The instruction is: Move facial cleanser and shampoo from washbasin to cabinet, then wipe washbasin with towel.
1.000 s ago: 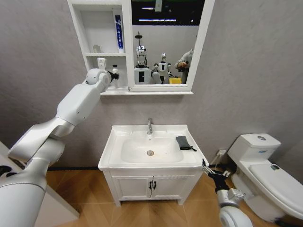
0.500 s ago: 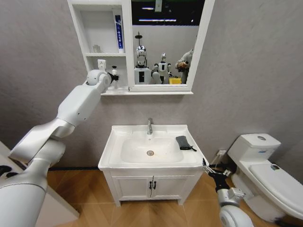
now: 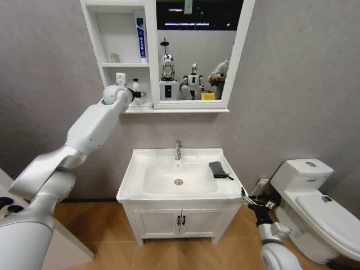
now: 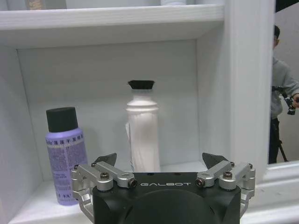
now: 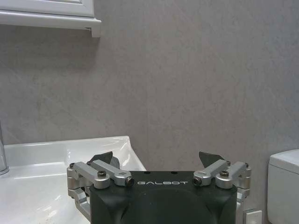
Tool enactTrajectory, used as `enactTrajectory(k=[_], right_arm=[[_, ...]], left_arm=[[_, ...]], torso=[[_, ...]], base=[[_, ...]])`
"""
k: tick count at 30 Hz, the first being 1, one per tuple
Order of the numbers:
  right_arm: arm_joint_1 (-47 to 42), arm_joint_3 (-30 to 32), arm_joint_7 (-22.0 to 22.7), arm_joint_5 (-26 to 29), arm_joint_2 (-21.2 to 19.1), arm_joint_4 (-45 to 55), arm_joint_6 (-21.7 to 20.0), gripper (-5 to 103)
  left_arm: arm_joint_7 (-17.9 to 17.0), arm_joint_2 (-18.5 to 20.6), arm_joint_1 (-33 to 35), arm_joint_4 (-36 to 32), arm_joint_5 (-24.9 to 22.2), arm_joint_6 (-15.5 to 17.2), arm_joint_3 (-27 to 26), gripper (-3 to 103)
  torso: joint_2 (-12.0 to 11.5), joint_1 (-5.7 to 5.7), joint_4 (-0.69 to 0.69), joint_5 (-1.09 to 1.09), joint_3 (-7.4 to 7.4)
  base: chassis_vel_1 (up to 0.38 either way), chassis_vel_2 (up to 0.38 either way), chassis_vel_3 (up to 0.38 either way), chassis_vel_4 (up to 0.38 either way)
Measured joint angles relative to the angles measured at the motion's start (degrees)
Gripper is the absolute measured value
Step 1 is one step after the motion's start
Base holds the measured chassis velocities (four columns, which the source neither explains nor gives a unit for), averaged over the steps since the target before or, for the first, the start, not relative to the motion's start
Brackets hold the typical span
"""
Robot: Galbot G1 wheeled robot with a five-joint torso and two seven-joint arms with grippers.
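Up at the tall white three-shelf cabinet, the left gripper hovers before the lowest compartment, its jaws spread wide and holding nothing. Inside stand a white bottle with a black cap and, beside it, a lilac bottle with a black cap. The small dark grey folded towel lies on the white ceramic washbasin, right of the bowl. The right gripper hangs low beside the basin's corner, open and empty.
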Motion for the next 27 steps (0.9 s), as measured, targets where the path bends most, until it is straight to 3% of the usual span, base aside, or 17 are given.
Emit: enactTrajectory(k=[2, 3, 5, 6, 8, 11, 13, 15, 16, 17, 18, 21, 24, 27], right_arm=[[-0.1, 0.0, 0.1, 0.0, -0.2, 0.2, -0.1, 100], [-0.1, 0.0, 0.1, 0.0, -0.2, 0.2, -0.1, 100], [-0.2, -0.1, 0.2, -0.1, -0.2, 0.3, -0.2, 100], [-0.2, -0.1, 0.2, -0.1, -0.2, 0.3, -0.2, 100], [-0.3, -0.3, 0.2, -0.2, -0.1, 0.4, -0.3, 100], [-0.3, -0.3, 0.2, -0.2, -0.1, 0.4, -0.3, 100], [-0.5, -0.4, 0.3, -0.3, 0.0, 0.6, -0.3, 100], [-0.5, -0.5, 0.3, -0.3, 0.1, 0.6, -0.3, 100], [-0.6, -0.6, 0.4, -0.4, 0.3, 0.7, -0.3, 100], [-0.6, -0.6, 0.4, -0.4, 0.3, 0.7, -0.3, 100], [-0.6, -0.7, 0.7, -0.5, 0.5, 0.7, -0.3, 100], [-0.6, -0.9, 0.9, -0.6, 0.9, 0.9, -0.3, 100], [-1.0, -0.8, 2.5, -1.4, 2.1, 1.1, -0.7, 100], [-1.4, -0.3, 5.8, -2.7, 4.1, 1.0, -1.4, 100]], left_arm=[[-1.6, 2.6, 2.5, -6.3, -2.3, 0.5, -0.1, 100], [-1.6, 2.6, 2.5, -6.3, -2.3, 0.5, -0.1, 100], [-2.8, 6.5, 6.4, -13.6, -4.2, 0.8, -0.9, 100], [-2.8, 6.5, 6.4, -13.6, -4.2, 0.8, -0.9, 100], [-3.1, 11.3, 11.9, -19.1, -4.2, 0.0, -3.2, 100], [-3.1, 12.7, 13.7, -20.4, -4.1, -0.4, -4.0, 100], [-3.0, 19.1, 23.1, -27.2, -3.3, -2.0, -9.0, 100], [-2.8, 21.0, 26.3, -29.5, -2.8, -2.8, -10.9, 100], [-2.6, 23.7, 31.5, -33.1, -2.2, -3.9, -13.9, 100], [-2.6, 23.7, 31.5, -33.1, -2.2, -3.9, -13.9, 100], [-2.6, 25.6, 36.6, -35.9, -2.1, -4.6, -17.1, 100], [-2.4, 27.8, 44.5, -39.0, -1.6, -6.3, -21.6, 100], [-1.4, 29.7, 52.8, -40.6, 2.7, -10.4, -26.0, 100], [-0.4, 28.3, 59.6, -41.1, 7.0, -13.6, -30.6, 100]], torso=[[0.0, 0.0, 0.0, 0.0, 0.0], [0.0, 0.0, 0.0, 0.0, 0.0], [0.0, 0.0, -0.01, 0.01, -0.01], [0.0, 0.0, -0.01, 0.01, -0.01], [0.0, 0.0, -0.01, 0.0, -0.01], [0.0, 0.0, 0.0, 0.0, 0.0], [0.0, 0.0, 0.03, -0.04, 0.0], [0.0, 0.0, 0.04, -0.03, -0.01], [0.0, -0.01, 0.04, -0.02, -0.01], [0.0, -0.01, 0.04, -0.02, -0.01], [0.0, -0.01, -0.01, 0.01, -0.01], [0.0, -0.01, 0.01, -0.03, -0.01], [0.0, -0.01, 0.03, 0.04, -0.01], [0.0, 0.0, -0.06, -0.01, -0.01]], base=[[0.0, 0.0, 0.0, 0.0], [0.0, 0.0, 0.0, 0.0], [0.0, 0.0, 0.0, 0.0], [0.0, 0.0, 0.0, 0.0], [0.0, 0.0, 0.0, 0.0], [0.0, 0.0, 0.0, 0.0], [0.0, 0.0, 0.0, 0.0], [0.0, 0.0, 0.0, 0.0], [0.0, 0.0, 0.0, 0.0], [0.0, 0.0, 0.0, 0.0], [0.0, 0.0, 0.0, 0.0], [0.0, 0.0, 0.0, 0.0], [0.0, 0.0, 0.0, 0.0], [0.0, 0.0, 0.0, 0.0]])
